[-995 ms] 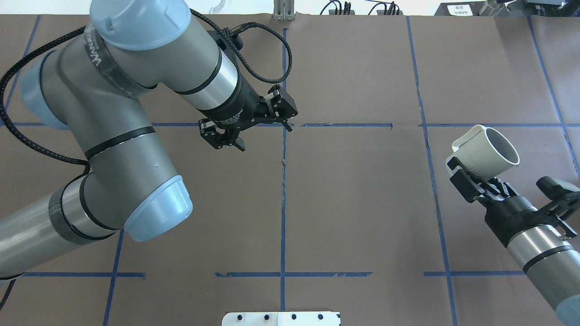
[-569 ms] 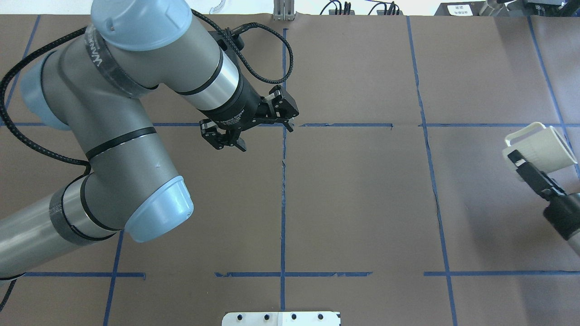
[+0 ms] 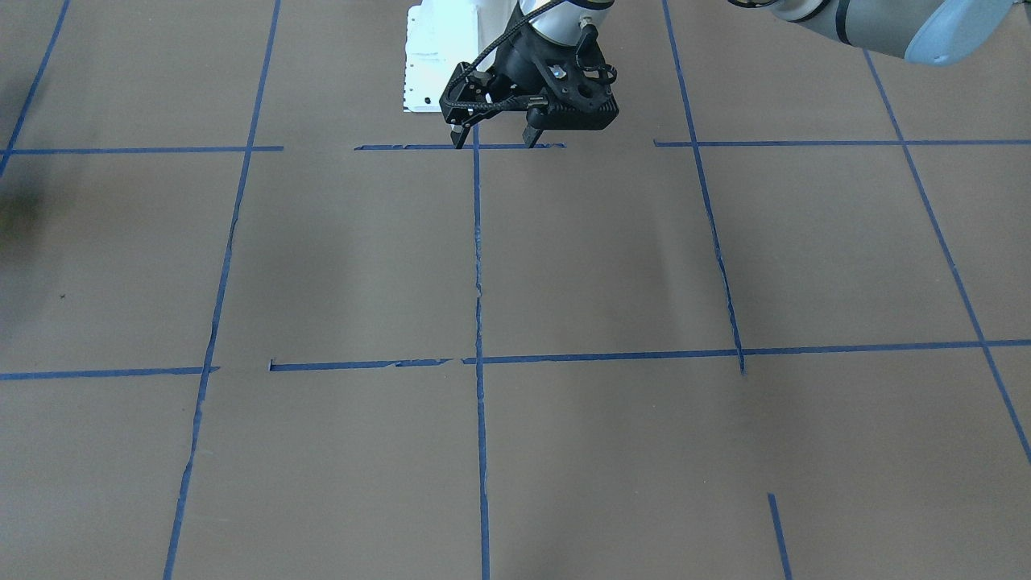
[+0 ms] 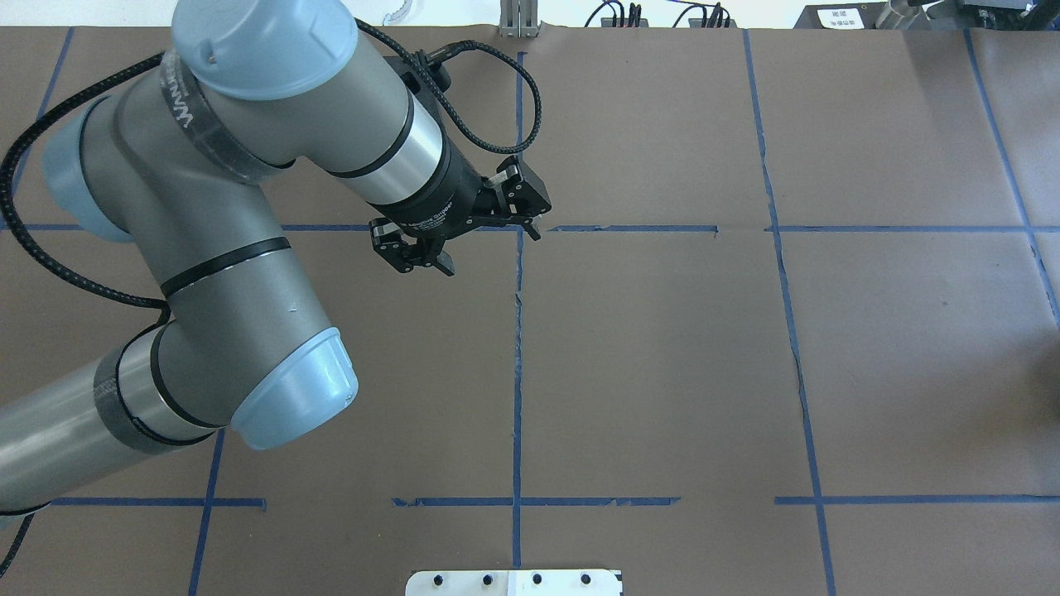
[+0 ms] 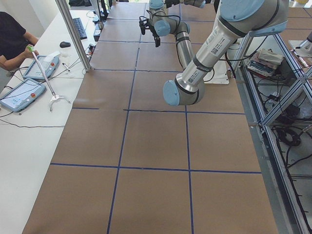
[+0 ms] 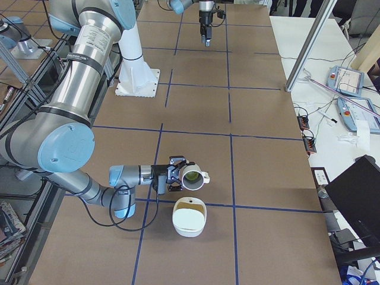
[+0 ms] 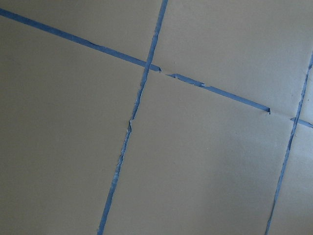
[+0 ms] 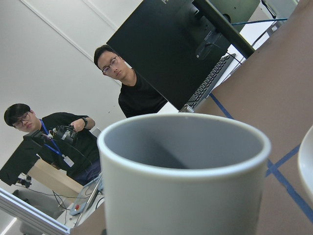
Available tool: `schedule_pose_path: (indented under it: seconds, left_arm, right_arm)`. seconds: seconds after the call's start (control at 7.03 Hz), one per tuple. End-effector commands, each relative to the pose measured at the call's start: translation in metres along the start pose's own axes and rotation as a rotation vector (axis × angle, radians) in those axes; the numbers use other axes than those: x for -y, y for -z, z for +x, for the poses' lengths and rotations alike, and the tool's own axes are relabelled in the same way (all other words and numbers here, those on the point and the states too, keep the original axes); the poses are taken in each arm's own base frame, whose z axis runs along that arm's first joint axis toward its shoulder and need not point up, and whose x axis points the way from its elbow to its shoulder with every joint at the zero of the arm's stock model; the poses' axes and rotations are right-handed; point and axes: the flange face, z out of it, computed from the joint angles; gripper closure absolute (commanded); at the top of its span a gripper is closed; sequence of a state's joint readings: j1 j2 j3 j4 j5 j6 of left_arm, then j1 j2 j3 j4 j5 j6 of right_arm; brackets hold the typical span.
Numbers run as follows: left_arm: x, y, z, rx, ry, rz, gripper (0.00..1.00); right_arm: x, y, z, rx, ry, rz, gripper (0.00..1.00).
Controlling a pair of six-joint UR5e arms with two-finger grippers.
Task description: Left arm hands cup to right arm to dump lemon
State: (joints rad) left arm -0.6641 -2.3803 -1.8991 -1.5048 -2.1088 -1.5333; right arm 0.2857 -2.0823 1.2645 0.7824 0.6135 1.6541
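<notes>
The left gripper (image 4: pixel 489 248) is open and empty above the blue tape cross at the table's middle. It also shows in the front-facing view (image 3: pixel 494 141) and far off in the exterior right view (image 6: pixel 206 37). The right gripper (image 6: pixel 171 177) shows only in the exterior right view, at the white cup (image 6: pixel 193 176); it is closed on the cup, holding it. The cup lies tilted on its side above the table, handle to the right. The dull yellow-green lemon (image 6: pixel 191 176) shows in its mouth. In the right wrist view the cup (image 8: pixel 186 186) takes up the lower middle and the lemon is hidden.
A white bowl (image 6: pixel 189 218) with a yellowish inside stands on the table just in front of the cup; its rim (image 8: pixel 307 161) edges the right wrist view. Two operators, a monitor and a keyboard are beyond the table's end.
The right arm has carried the cup rightward out of the overhead view. The left gripper has shifted only slightly and stays open.
</notes>
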Motion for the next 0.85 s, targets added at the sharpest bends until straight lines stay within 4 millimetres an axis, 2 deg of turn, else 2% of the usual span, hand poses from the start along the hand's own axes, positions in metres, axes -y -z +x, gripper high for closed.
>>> schedule_pose_path:
  seconds: [0.0, 0.28, 0.43, 0.57, 0.71]
  left_arm:
    - [-0.002, 0.002, 0.001, -0.004, -0.002, 0.002, 0.0]
    - [-0.005, 0.007, -0.001, -0.012, -0.007, 0.003, 0.0]
    - [-0.008, 0.012, -0.001, -0.022, -0.013, 0.005, 0.0]
    - [-0.009, 0.017, -0.003, -0.026, -0.015, 0.027, 0.0]
    - [-0.009, 0.023, -0.003, -0.032, -0.018, 0.048, 0.0]
  right_arm:
    - [0.026, 0.015, 0.008, 0.058, -0.218, 0.012, 0.91]
    - [0.033, 0.016, 0.003, 0.145, -0.587, 0.023, 0.87]
    - [0.047, 0.024, 0.009, 0.168, -0.777, 0.033, 0.86]
    - [0.053, 0.028, 0.017, 0.188, -0.896, 0.02, 0.84]
    - [0.047, 0.022, 0.017, 0.219, -1.017, 0.007, 0.84]
